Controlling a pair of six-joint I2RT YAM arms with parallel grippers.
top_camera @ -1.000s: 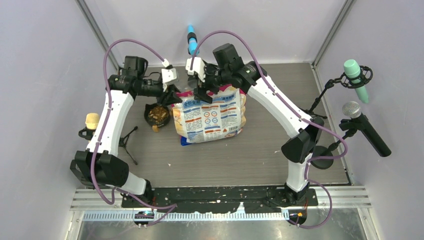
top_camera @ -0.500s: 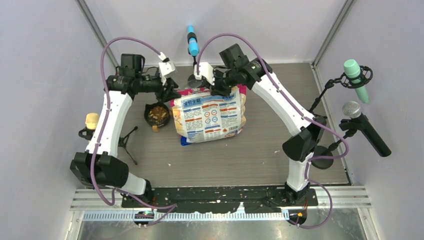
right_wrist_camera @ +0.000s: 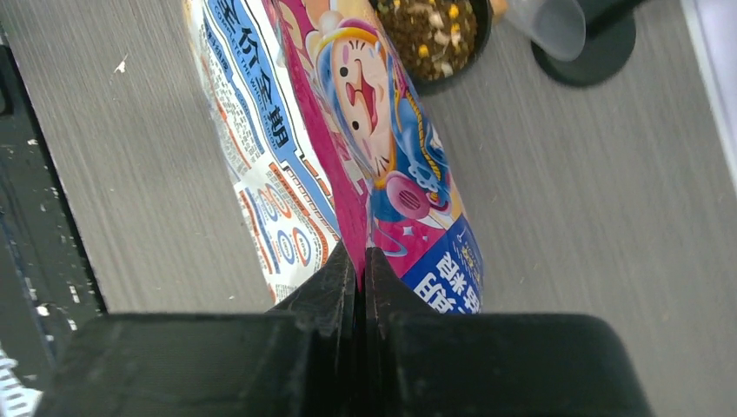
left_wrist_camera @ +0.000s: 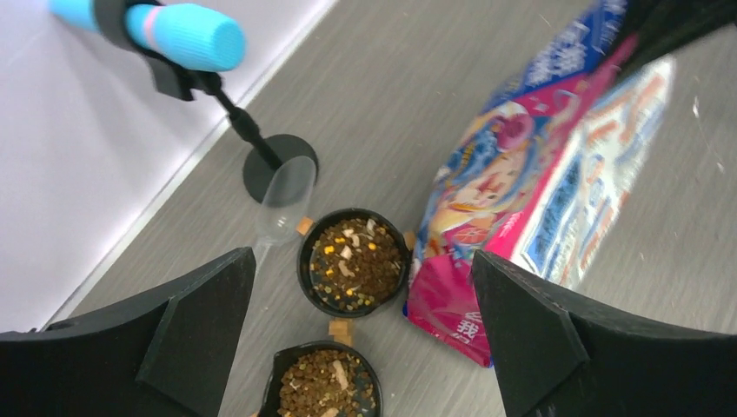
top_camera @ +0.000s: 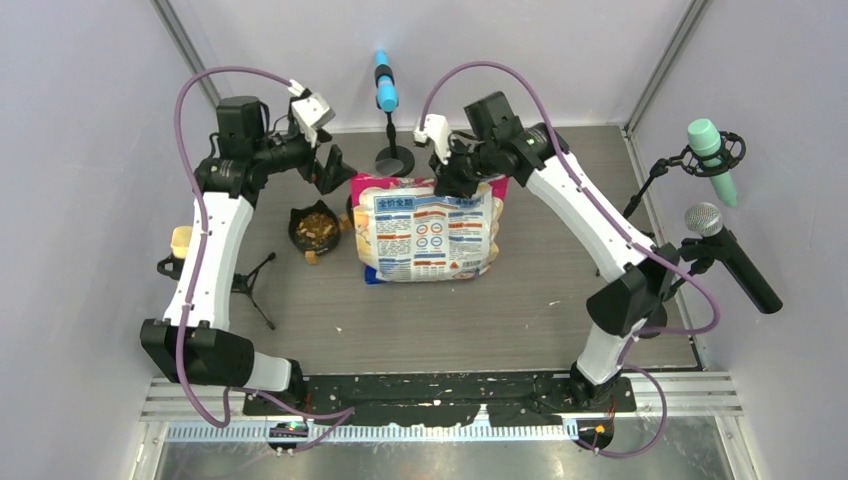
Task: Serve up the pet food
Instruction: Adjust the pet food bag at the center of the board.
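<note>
Pet food (left_wrist_camera: 355,261) sits heaped in two black bowls (left_wrist_camera: 303,266) on the surface (top_camera: 480,310), just left of the bag (top_camera: 430,232) at centre frame in the top view. The pellets lie every way with no shared long axis. Left hand (left_wrist_camera: 361,261) spread open and empty above the bowls; right hand (right_wrist_camera: 356,269) clenched on the bag's upper edge.

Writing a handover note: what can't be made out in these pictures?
Top view: bag mouth, under the right jaws; open or sealed unclear.
Left wrist: lower bowl, cut by the bottom edge.
Right wrist: clear cup, cut by the top edge.
All views: food inside the bag, hidden by its walls.
</note>
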